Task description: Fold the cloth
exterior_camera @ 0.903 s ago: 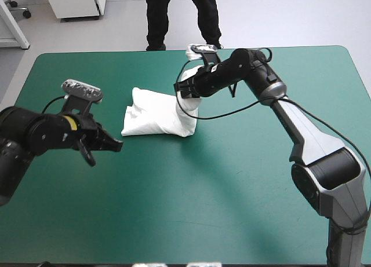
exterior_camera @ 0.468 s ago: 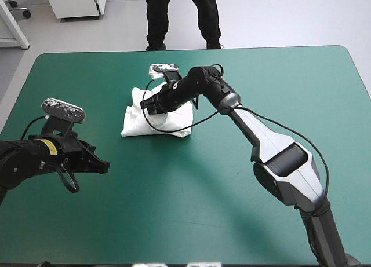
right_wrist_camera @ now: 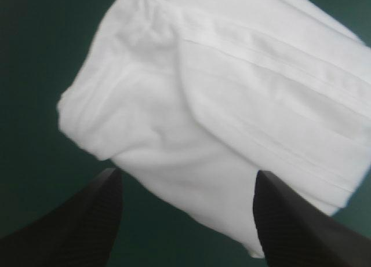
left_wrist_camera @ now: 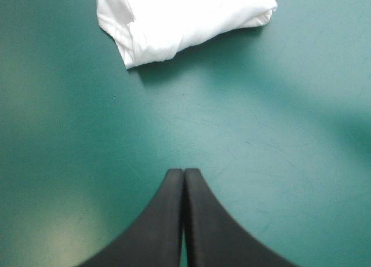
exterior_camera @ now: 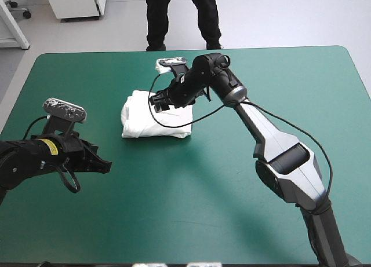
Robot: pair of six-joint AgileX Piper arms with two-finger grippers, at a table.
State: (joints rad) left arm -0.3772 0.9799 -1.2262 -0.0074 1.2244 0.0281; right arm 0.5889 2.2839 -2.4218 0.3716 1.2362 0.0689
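The white T-shirt [exterior_camera: 152,121] lies as a folded bundle on the teal-green cover, left of the table's middle. My right gripper [exterior_camera: 160,99] hovers well above the bundle's far edge, its black fingers apart and nothing between them. In the right wrist view the T-shirt [right_wrist_camera: 220,99] fills the space ahead of the right gripper [right_wrist_camera: 186,174], layered folds showing. My left gripper [exterior_camera: 105,164] is shut and empty, fairly high over the cover, nearer the front and to the left of the bundle. In the left wrist view the T-shirt [left_wrist_camera: 179,18] lies well ahead of the left gripper [left_wrist_camera: 184,173].
The table's far edge [exterior_camera: 116,52] runs a short way beyond the bundle. The right arm [exterior_camera: 255,125] reaches across the table's middle from the right. Bare teal-green cover [exterior_camera: 191,203] spreads toward the front.
The right gripper carried the raised part of the T-shirt leftward, laid it onto the bundle, then opened and let go. Earlier the left arm drew back toward the front left.
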